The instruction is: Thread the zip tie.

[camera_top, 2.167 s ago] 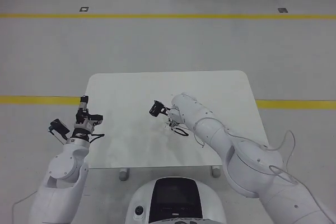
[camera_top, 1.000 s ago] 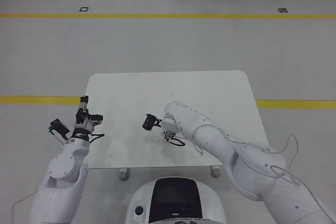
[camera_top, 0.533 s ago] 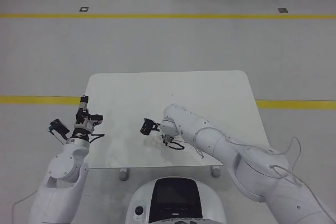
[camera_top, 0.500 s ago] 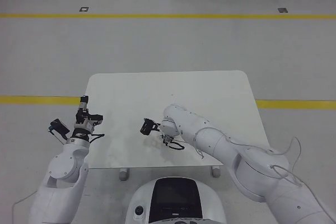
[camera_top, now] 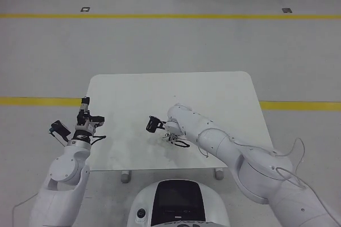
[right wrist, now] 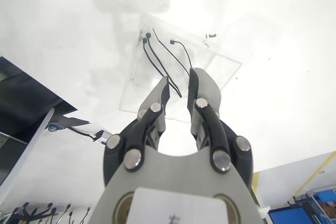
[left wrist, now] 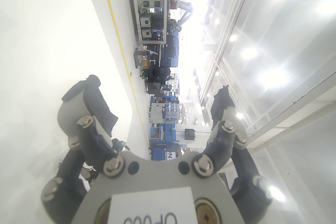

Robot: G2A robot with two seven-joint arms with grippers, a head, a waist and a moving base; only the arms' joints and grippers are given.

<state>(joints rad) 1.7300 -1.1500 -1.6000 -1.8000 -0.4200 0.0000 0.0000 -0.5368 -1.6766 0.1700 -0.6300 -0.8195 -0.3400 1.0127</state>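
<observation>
Three black zip ties (right wrist: 157, 62) lie in a shallow clear tray (right wrist: 225, 72) on the white table. Two lie side by side with their heads (right wrist: 146, 38) together, and the third (right wrist: 183, 51) curves beside them. My right gripper (right wrist: 178, 84) hangs open just above the tray, with the tails of the ties showing in the gap between its fingers and nothing held. In the top view it (camera_top: 169, 137) points down at the table's middle front. My left gripper (left wrist: 157, 88) stands open and empty, raised beside the table's left edge (camera_top: 84, 106), pointing out at the room.
The white table (camera_top: 216, 96) is bare around the tray. A small brown speck (right wrist: 211, 36) lies just past the tray. Several thin black strands (right wrist: 50, 210) show beyond the table's edge. The table's front edge (camera_top: 159, 169) is close to the right gripper.
The right arm swung from the table's middle toward the front left, then eased slightly back to the right in the last half second. The left arm stayed still.
</observation>
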